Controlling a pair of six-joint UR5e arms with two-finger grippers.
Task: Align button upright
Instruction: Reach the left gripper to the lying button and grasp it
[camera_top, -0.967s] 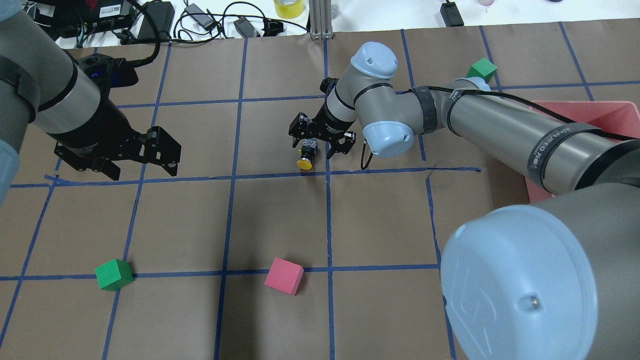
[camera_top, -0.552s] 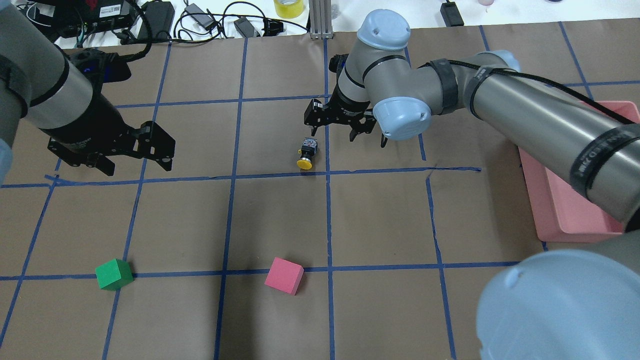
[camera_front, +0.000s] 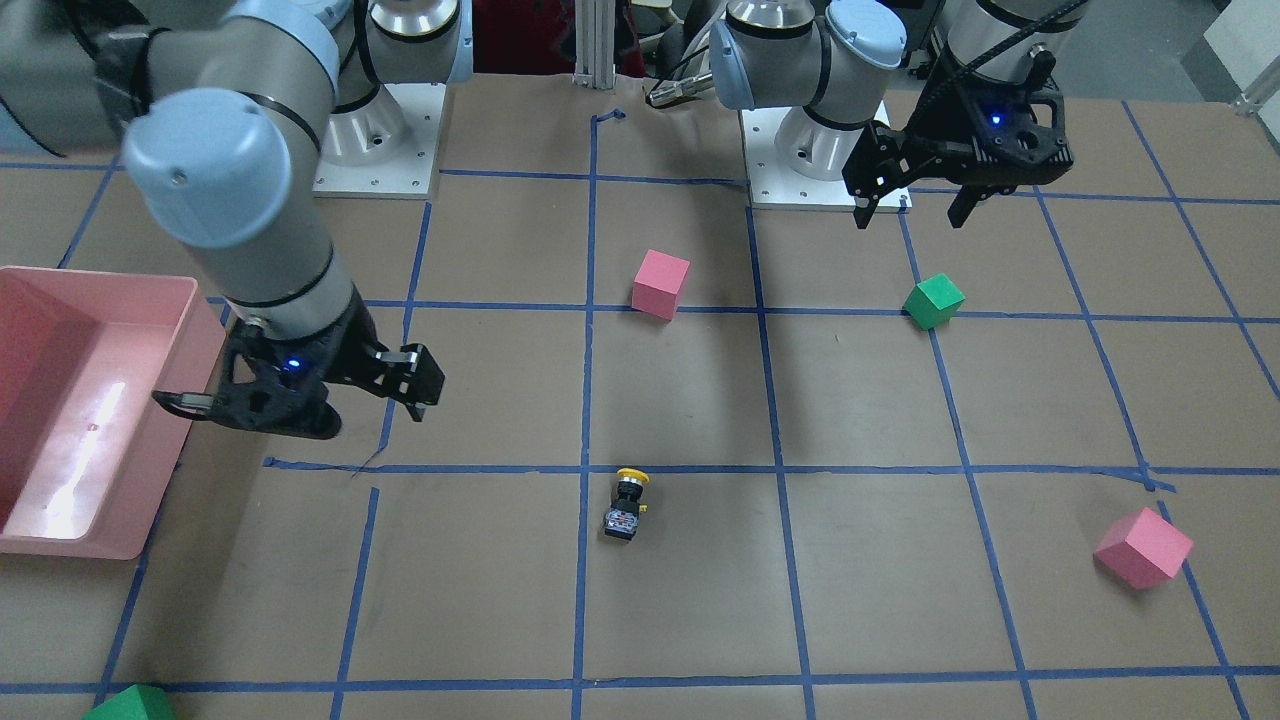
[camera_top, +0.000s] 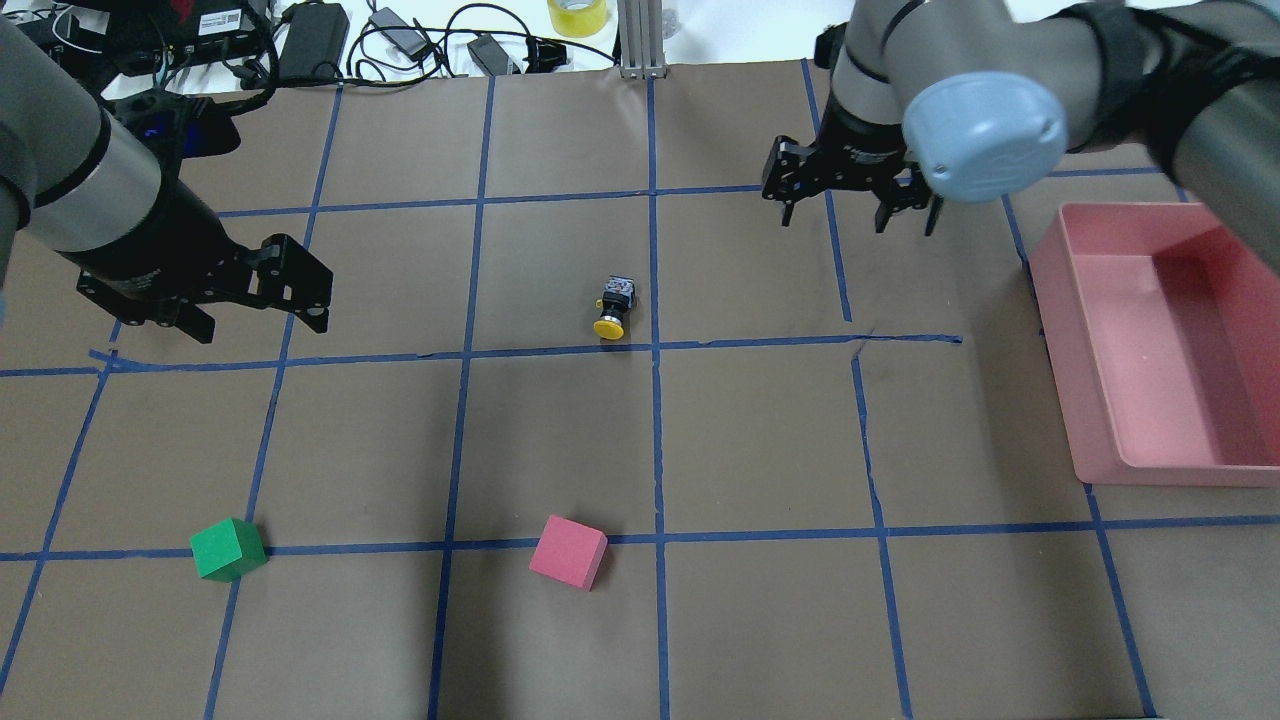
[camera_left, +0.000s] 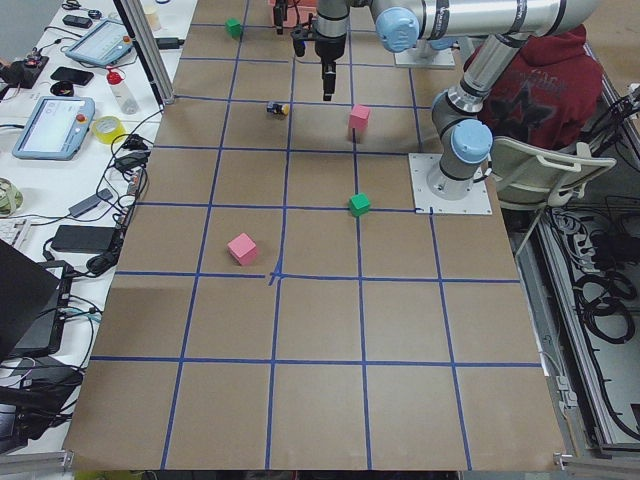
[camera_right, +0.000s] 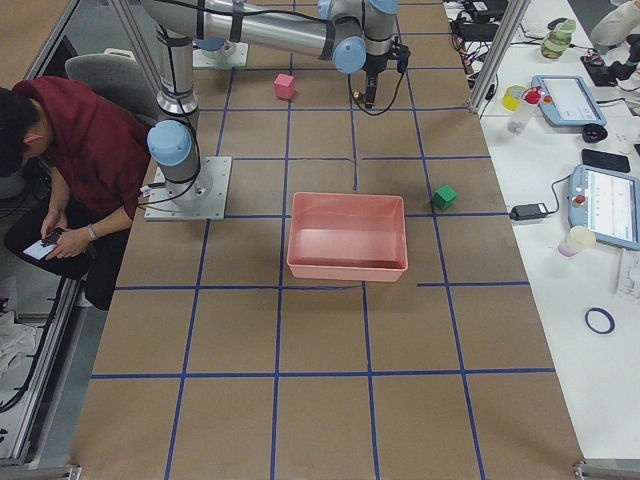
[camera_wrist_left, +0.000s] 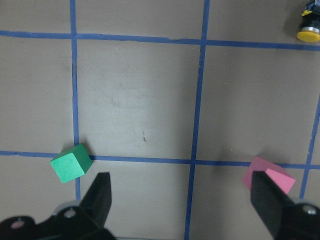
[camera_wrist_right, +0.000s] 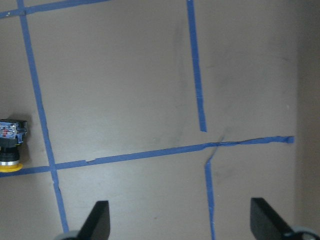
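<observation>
Two grippers hang above the brown paper worktop with its grid of blue tape, and neither holds anything. The left gripper has its jaws spread wide, and the left wrist view shows bare paper between its black fingers. The right gripper is spread just as wide, near the far corner of the pink plastic tray.

Between the two, well apart from both, is the small push-button switch, the button. It has a round yellow domed cap and a black-grey terminal base. It lies on its side with the cap pointing toward the robot, just beside a crossing of tape lines.

Nearer the robot, a green foam cube and a pink foam cube sit along one tape line.
</observation>
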